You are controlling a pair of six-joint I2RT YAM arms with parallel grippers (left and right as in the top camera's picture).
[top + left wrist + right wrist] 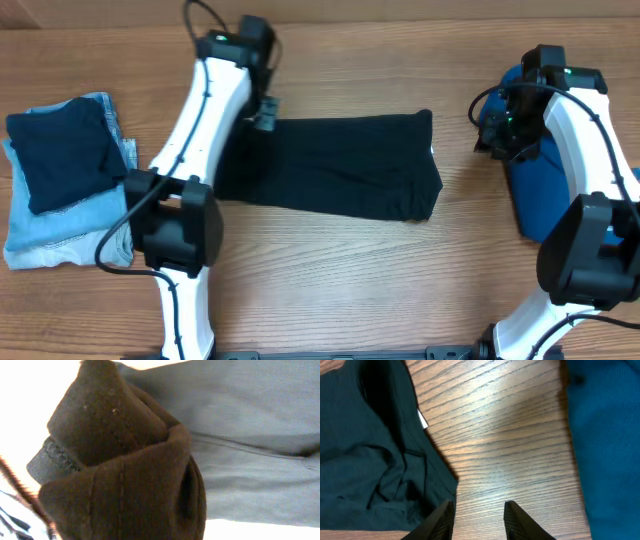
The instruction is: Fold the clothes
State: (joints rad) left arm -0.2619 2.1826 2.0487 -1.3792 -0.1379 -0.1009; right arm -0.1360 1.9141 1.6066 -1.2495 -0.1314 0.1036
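Black shirt (pixel 340 165) flat in the middle of the table (pixel 330 280), lying as a long wide strip. Left hand (pixel 262 112) up off the table at the strip's far left corner, closed tight on a bunch of the black shirt. Up close in the left wrist view, only that bunch of dark cloth, puffed up and filling most of the picture, with a stitched hem along it. The hand itself hidden behind the cloth. More of the shirt lying flat beyond the bunch.

Right hand (pixel 477 520) low over bare wood, in the gap between the black shirt and the teal shirt (pixel 605 435). Fingers (pixel 442 520) a little way apart, not wide. Nothing between them but table. Not touching either shirt. Small white tag (pixel 422 420) poking out at the black shirt's edge, near that gap.

Teal shirt on the right side of the table, partly hidden by the right arm (pixel 585 140), apart from the black one.

Far left of the table: a small pile. Jeans (pixel 55 240) at the bottom, dark blue cloth (pixel 60 150) folded on top. Well apart from the black shirt, with the left arm (pixel 210 100) in between.
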